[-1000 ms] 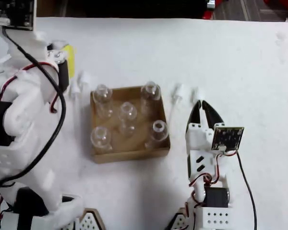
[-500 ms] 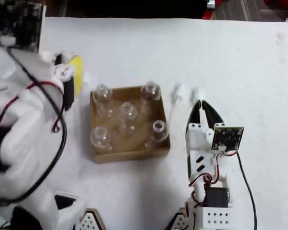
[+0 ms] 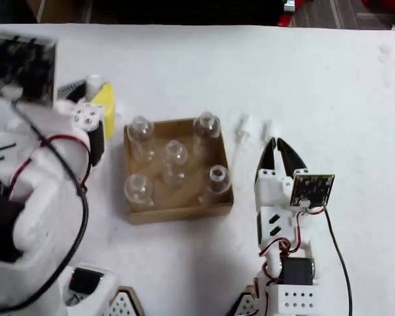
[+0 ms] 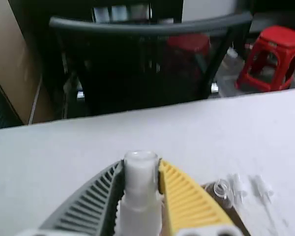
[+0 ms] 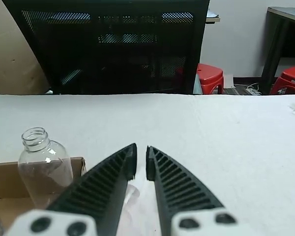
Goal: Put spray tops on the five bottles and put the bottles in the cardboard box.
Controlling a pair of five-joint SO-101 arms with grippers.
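Alignment matters: with my left gripper clamped on the spray top, I'd hold it upright, centring over a bottle neck.

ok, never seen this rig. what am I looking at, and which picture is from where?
Two small robot arms sit side by side at a white table. One picture looks down from a fixed camera overhead; the other two come from cameras on each arm's wrist, looking along its tool. The cardboard box holds five open bottles, none capped. The left tool pinches a white spray top. The right tool is slightly open, beside the box. Two loose spray tops lie by it.
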